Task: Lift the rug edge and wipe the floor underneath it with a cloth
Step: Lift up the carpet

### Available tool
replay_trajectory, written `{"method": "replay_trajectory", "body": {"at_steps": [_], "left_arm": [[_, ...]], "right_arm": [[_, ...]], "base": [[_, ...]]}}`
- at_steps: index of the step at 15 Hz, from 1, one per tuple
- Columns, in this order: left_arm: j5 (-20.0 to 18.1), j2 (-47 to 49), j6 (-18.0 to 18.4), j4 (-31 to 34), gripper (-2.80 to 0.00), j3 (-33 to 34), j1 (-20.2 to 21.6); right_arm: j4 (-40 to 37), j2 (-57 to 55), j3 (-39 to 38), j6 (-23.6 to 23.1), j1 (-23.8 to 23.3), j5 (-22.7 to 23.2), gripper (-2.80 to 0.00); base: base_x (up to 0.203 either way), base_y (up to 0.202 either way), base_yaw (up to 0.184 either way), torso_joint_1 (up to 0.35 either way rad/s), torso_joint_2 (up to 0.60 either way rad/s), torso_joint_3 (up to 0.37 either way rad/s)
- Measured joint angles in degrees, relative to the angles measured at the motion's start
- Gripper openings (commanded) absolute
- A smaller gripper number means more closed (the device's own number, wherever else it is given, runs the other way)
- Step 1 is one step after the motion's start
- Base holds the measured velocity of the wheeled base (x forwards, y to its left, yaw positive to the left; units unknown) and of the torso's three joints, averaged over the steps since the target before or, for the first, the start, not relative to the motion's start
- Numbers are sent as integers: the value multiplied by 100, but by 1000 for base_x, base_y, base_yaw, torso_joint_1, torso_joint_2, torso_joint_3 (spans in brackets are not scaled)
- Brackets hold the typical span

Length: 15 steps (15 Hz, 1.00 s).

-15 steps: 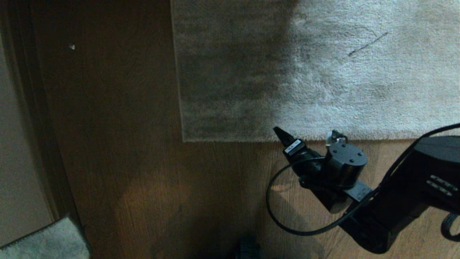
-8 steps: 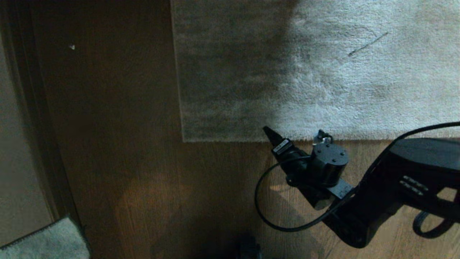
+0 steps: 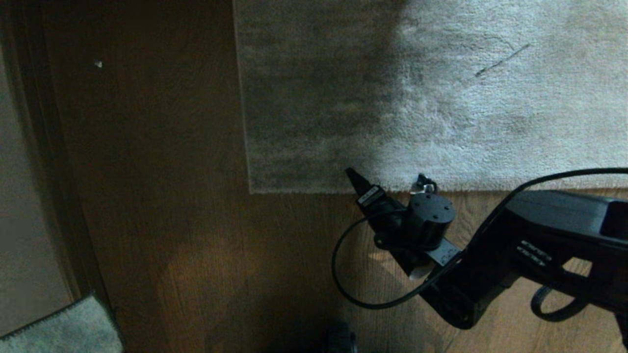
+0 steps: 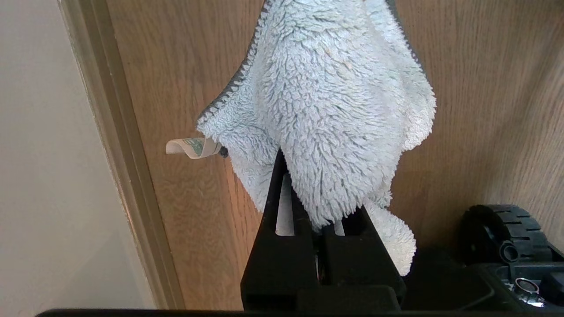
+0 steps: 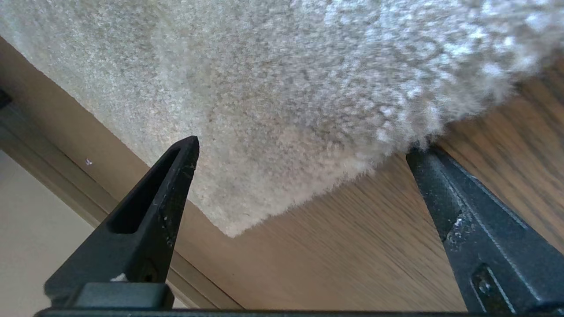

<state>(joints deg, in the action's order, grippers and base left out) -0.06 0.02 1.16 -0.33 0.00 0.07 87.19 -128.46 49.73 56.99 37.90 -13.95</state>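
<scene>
our right tool (image 5: pixel 304 154) hangs released, prongs spread at the rug edge (image 5: pixel 273 211), which lies flat on the floor (image 3: pixel 196 245). our left tool (image 4: pixel 317 229) is clenched on the cloth (image 4: pixel 326 110).

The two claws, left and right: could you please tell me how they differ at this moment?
The left claw is shut on the cloth, which hangs from it; the right claw is open and holds nothing. The left claw hangs over bare floor near the wall, whereas the right claw sits low at the rug edge, one finger over the pile and one at the hem. Both have black, tapered fingers.
</scene>
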Motion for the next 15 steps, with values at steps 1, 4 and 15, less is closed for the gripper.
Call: {"method": "replay_trajectory", "body": {"at_steps": [1,4,15], "left_arm": [[4,0,-1,1,-280,0,0],[1,0,0,0,-280,-2,0],[1,0,-1,0,-280,0,0]], "right_arm": [[5,-19,56,-11,0,-2,0],[9,-67,171,-200,0,1,0],[0,342,305,-482,-1,11,0]], "base": [[0,0,0,0,0,0],[0,0,0,0,0,0],[0,0,0,0,0,0]]}}
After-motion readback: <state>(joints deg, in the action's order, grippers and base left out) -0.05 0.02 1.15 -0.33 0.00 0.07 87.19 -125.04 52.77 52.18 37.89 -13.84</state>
